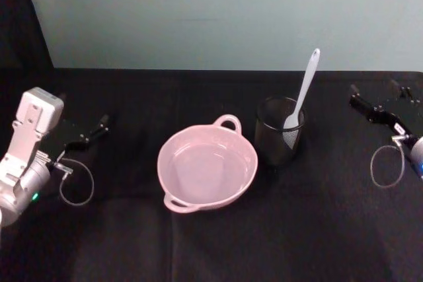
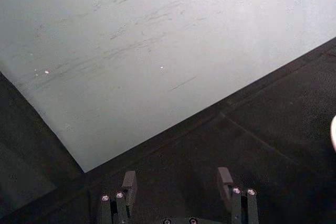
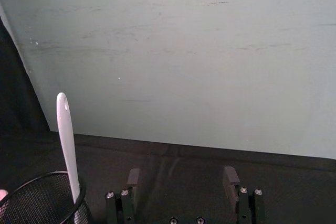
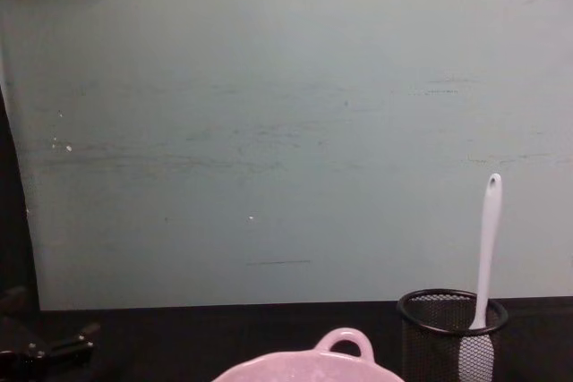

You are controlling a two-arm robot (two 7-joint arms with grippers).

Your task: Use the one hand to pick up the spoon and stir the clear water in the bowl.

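The pale pink bowl [image 1: 248, 175] sits mid-table with clear water in it; its rim and loop handle also rise into the chest view [image 4: 304, 367]. Just right of it, the white spoon [image 1: 304, 87] stands blade-down in a black wire-mesh cup [image 1: 276, 146], handle leaning up and away. The chest view shows the spoon [image 4: 488, 239] upright in the cup [image 4: 448, 342]. My right gripper [image 1: 375, 92] hovers open at the far right, apart from the cup; in its wrist view [image 3: 181, 178] the spoon [image 3: 68, 145] and cup [image 3: 42, 200] lie to one side. My left gripper [image 1: 89, 130] is open at the far left [image 2: 177, 180].
A black cloth covers the table, with a pale green wall [image 1: 218, 18] behind it. A cable loop [image 1: 76, 189] hangs by the left wrist and another by the right wrist [image 1: 385, 166]. Bare cloth lies in front of the bowl and between the bowl and the left arm.
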